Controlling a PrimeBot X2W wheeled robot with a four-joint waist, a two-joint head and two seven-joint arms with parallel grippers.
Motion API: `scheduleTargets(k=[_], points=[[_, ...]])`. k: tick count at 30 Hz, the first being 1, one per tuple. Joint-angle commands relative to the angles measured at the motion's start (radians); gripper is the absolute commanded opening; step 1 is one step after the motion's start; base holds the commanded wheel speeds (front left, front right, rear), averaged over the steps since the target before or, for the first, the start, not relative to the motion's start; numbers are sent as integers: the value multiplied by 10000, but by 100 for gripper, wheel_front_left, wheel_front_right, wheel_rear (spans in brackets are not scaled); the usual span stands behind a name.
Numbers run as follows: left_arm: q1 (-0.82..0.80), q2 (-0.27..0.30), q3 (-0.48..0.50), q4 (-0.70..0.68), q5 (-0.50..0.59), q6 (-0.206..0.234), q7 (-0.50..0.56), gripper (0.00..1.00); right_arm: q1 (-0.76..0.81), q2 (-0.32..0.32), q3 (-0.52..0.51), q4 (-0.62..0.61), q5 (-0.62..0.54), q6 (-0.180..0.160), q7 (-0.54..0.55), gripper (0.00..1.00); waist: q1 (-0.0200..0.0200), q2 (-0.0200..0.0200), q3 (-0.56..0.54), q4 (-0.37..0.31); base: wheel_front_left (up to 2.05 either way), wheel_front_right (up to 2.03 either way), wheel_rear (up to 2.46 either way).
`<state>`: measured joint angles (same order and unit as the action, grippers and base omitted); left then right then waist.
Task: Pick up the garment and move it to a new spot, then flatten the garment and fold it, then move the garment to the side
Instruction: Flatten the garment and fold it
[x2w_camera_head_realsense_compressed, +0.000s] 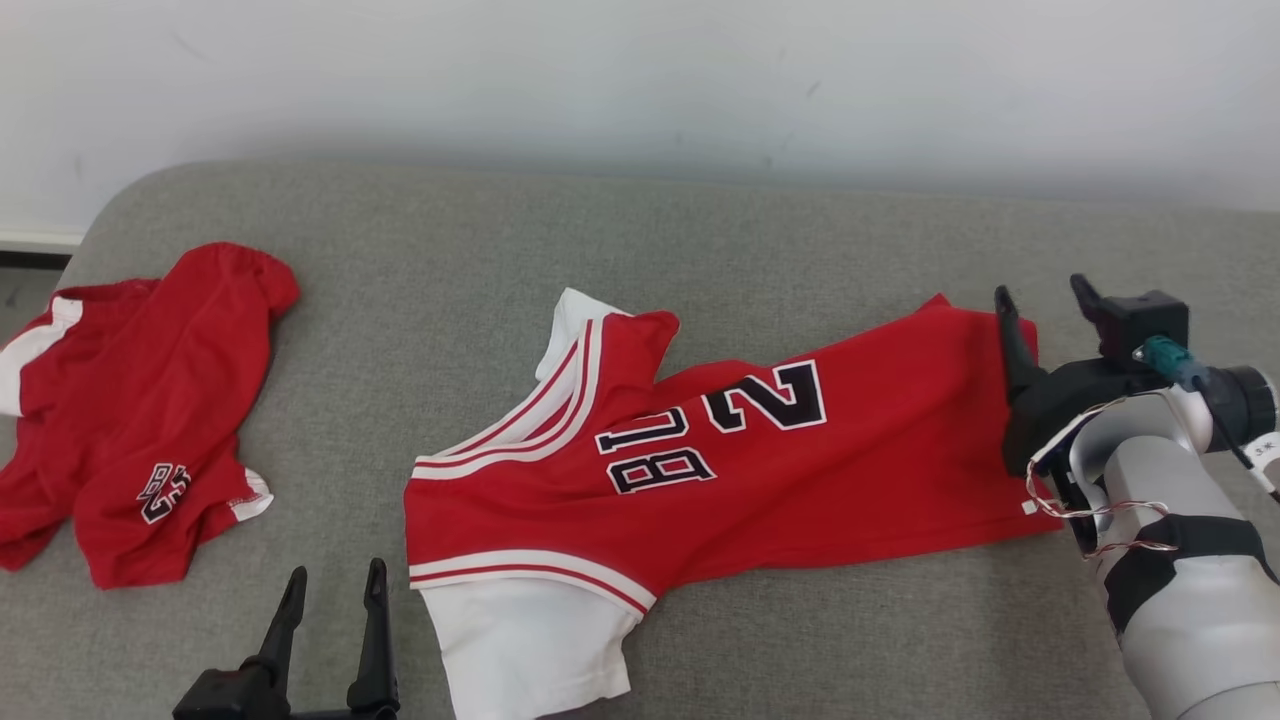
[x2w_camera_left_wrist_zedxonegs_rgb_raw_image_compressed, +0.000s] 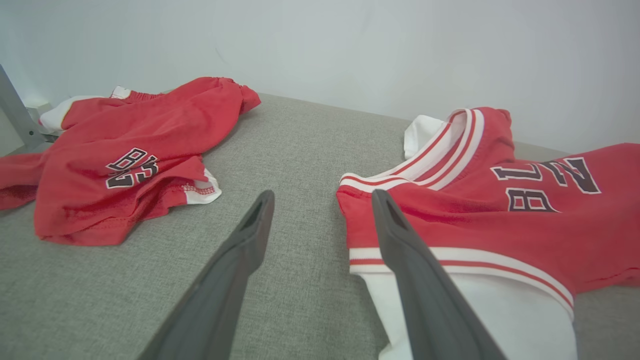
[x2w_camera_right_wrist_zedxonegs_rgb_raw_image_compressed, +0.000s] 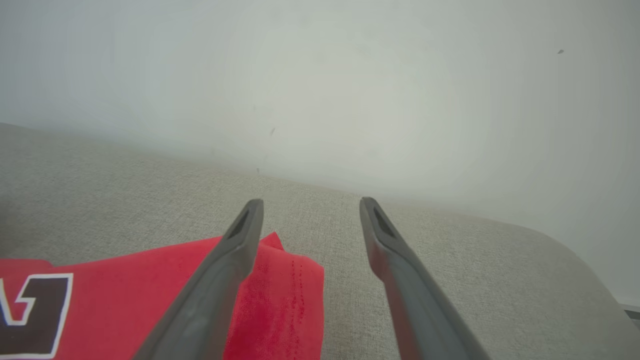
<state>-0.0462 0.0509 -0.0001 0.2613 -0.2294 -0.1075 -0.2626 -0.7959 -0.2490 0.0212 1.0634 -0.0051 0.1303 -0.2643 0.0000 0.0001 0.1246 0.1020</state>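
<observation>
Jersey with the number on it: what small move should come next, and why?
Probably bring the left fingers onto the white sleeve and close. The jersey lies spread but rumpled near the collar; both pairs stand open, the right fingers at its hem corner, holding nothing.

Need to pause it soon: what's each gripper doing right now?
Left gripper: open, holding nothing.
Right gripper: open at the jersey edge, holding nothing.

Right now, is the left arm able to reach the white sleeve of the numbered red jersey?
Probably yes. The left jaws stand open close beside the white sleeve of the jersey, pointing past its edge. Just bare grey cushion lies between, and nothing blocks the way.
</observation>
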Motion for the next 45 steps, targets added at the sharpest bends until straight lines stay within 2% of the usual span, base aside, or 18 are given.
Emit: scheduleTargets(k=[1, 7, 16, 25, 35, 45], points=[[58, -10, 26, 30, -12, -46, -20, 100, 233, -26, -87, -184, -37, 12, -11, 100, 0, -1, -161, -134, 0, 0, 0], [302, -8, 175, 27, 97, -78, -20, 100, 1349, 33, -119, -1848, -192, 12, -9, 100, 0, -1, -545, -366, 0, 0, 0], [475, -8, 316, -79, 116, -141, -20, 100, 3945, 327, 101, -4360, 299, 12, -9, 100, 0, -1, -615, -574, 0, 0, 0], [664, -10, 391, -33, 74, -132, -20, 100, 6107, 972, -626, -6026, 377, 12, -10, 100, 0, -1, -679, -629, 0, 0, 0], [893, -9, 163, 397, -112, -162, -20, 100, 6894, 1477, -1213, -6282, 157, 12, -10, 100, 0, -1, -678, -724, 0, 0, 0], [697, -6, -912, 1993, -533, -245, -20, 100, 6138, 1137, -1409, -5503, 25, 12, -11, 100, 0, -1, -525, -716, 0, 0, 0]])
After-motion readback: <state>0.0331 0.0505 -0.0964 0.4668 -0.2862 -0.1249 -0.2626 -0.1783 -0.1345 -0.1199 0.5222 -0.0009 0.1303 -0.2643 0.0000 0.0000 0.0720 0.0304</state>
